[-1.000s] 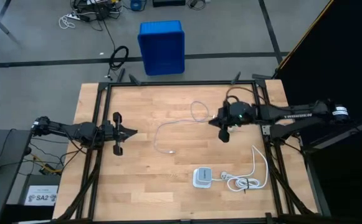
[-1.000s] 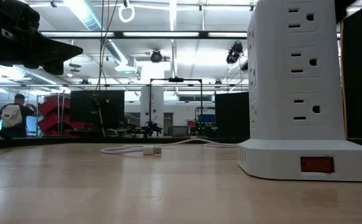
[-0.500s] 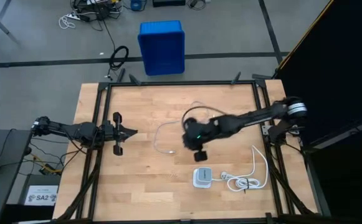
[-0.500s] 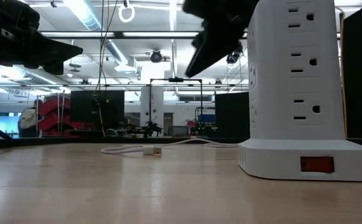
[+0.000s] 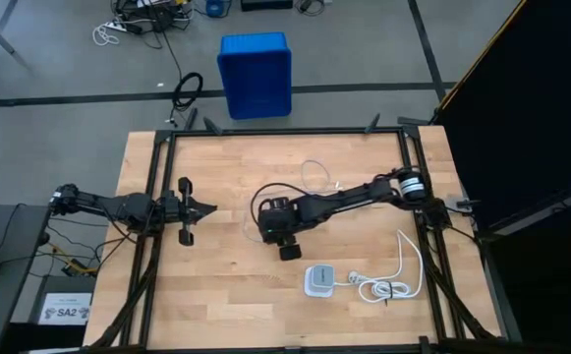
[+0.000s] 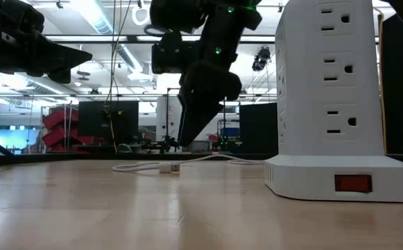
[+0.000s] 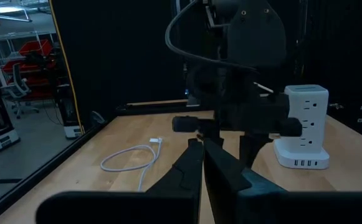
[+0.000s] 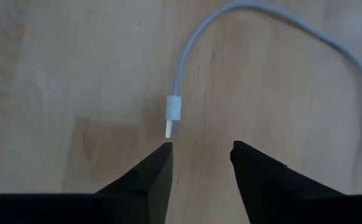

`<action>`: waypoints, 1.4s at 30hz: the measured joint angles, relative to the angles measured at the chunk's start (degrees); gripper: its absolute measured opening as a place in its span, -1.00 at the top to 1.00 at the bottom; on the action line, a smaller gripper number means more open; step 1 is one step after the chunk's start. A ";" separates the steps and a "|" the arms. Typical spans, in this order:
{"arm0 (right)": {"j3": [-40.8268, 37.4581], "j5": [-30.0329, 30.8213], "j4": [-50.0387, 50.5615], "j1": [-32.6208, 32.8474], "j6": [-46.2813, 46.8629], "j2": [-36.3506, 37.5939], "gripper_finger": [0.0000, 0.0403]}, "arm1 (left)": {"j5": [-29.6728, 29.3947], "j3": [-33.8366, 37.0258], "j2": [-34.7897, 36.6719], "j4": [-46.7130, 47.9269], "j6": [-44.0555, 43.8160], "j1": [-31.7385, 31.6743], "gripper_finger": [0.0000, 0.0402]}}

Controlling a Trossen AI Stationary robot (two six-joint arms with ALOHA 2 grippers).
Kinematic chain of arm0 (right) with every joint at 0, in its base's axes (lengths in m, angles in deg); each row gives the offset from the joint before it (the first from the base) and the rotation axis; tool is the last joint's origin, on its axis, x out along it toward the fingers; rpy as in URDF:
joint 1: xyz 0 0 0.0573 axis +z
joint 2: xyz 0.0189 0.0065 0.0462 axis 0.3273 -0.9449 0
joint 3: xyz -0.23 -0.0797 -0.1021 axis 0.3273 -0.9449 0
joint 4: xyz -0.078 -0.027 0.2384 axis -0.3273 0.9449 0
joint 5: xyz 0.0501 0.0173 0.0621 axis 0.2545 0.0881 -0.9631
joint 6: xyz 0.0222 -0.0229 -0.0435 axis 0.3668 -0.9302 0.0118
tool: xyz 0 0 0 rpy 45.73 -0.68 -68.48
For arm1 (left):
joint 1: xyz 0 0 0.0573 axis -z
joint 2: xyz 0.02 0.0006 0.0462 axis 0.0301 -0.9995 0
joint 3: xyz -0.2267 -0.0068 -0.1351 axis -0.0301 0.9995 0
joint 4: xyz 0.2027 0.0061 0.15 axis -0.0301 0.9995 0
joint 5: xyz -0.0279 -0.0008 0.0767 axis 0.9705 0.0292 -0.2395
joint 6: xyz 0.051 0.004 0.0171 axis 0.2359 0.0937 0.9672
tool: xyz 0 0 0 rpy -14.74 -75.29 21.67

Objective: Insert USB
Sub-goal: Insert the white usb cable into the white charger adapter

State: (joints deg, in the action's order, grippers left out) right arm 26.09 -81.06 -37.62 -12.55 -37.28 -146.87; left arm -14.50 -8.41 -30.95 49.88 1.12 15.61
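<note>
The USB (image 8: 172, 112) is a thin white cable lying loosely curled on the wooden table, and its plug end rests flat on the wood. In the high view one curve (image 5: 250, 210) shows beside the right arm, and in the low view its plug (image 6: 168, 167) lies on the table. My right gripper (image 8: 200, 150) hangs open just above that plug, pointing down, with its fingers standing short of the plug and apart from it. My left gripper (image 5: 206, 207) waits shut near the table's left side.
A white power tower (image 5: 316, 280) stands near the table's near edge, with its bundled thicker cord (image 5: 383, 287) to its right. It looms large in the low view (image 6: 329, 97). A blue bin (image 5: 256, 74) sits on the floor beyond the far edge.
My right arm has swung from the table's far right toward the left and near side. It has come down over the cable's plug end. The cable has stayed where it was.
</note>
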 joint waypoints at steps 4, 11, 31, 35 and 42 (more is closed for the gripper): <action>0.63 -3.35 -0.04 0.02 0.05 -0.48 0.38 | -0.02 0.00 0.02 -0.02 0.00 0.00 1.00; 0.60 -6.50 -3.78 0.23 1.91 -1.19 0.45 | 0.00 -0.01 0.00 0.00 0.01 -0.01 1.00; -0.38 -5.71 -5.03 -0.73 2.16 -4.62 0.52 | -0.02 -0.02 0.00 -1.22 0.00 -0.02 1.00; 0.07 -6.76 -6.11 -0.79 2.16 -6.41 0.52 | -0.03 -0.02 -0.04 -1.24 0.00 0.00 1.00; -0.11 -5.81 -5.63 -1.35 2.10 -5.90 0.86 | -0.02 -0.02 -0.19 -1.43 0.01 0.00 1.00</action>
State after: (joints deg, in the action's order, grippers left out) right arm 25.98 -86.87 -43.25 -13.91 -35.18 -152.77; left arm -14.52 -8.44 -31.14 48.45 1.12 15.61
